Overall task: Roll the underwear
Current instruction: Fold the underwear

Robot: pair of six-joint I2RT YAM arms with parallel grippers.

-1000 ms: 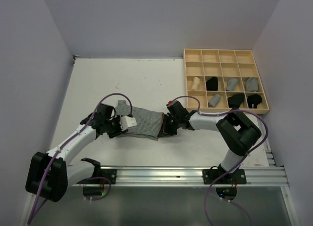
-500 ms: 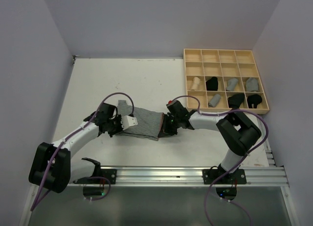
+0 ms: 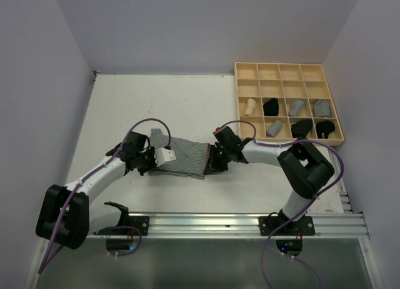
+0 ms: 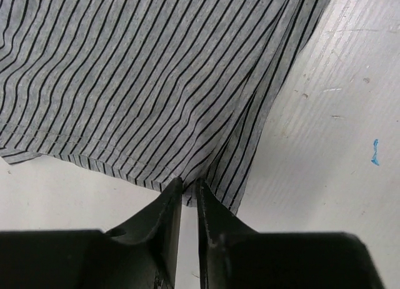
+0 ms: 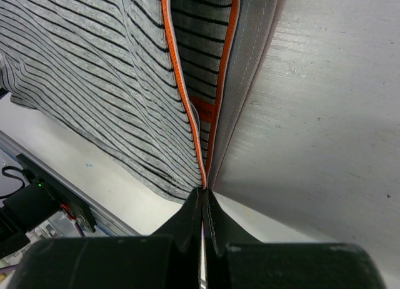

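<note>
top external: tray (image 3: 289,65) holds seven rolls (image 3: 270,106); left tool (image 4: 189,187), right tool (image 5: 203,198) pinch striped underwear (image 3: 187,154).

The left arm (image 3: 94,176) and the right arm (image 3: 265,152) are built alike: smooth white tube-shaped links joined by bulky black joints, the biggest a blocky black shoulder (image 3: 59,217). A thin purple cable (image 3: 147,121) runs loose along each arm in wide loops and trails down past the base. A ribbed silver rail (image 3: 206,224) carries both bases, with a small green light (image 3: 129,245) below each. A white boxy block (image 3: 166,156) sits at the left wrist and a small red dot (image 3: 217,127) at the right. The left gripper (image 4: 189,185) and the right gripper (image 5: 202,194) have matte black fingers (image 4: 164,220) that taper to narrow tips.
</note>
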